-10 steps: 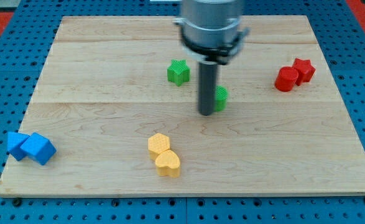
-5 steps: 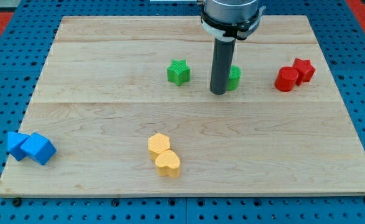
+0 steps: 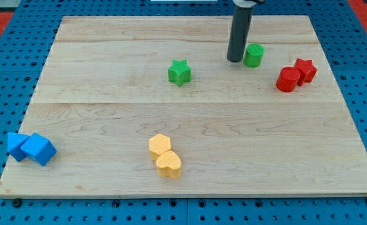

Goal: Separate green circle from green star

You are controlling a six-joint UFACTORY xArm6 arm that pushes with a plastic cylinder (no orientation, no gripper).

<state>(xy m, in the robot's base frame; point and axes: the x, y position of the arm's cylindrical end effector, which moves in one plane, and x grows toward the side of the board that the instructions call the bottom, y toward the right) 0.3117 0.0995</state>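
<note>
1. No claw is fitted, so a released or clenched state cannot be told; only a straight dark rod is seen, and my tip (image 3: 235, 60) is set on the wooden surface (image 3: 95, 119).
2. The green circle (image 3: 254, 55) is found toward the top of the view, just beside my tip at its 3 o'clock side; whether they touch cannot be told.
3. The green star (image 3: 179, 72) is placed well apart from the circle, at about 8 o'clock from it, with bare surface between them.
4. My tip is positioned between the two green blocks, on the star's side of the circle, which is judged to suit pushing the circle farther off.
5. The red circle (image 3: 288, 80) and red star (image 3: 304, 70) are seen touching, near the green circle at 4 o'clock; a longer push that way could disturb them.
6. The separation is judged largely achieved.
</note>
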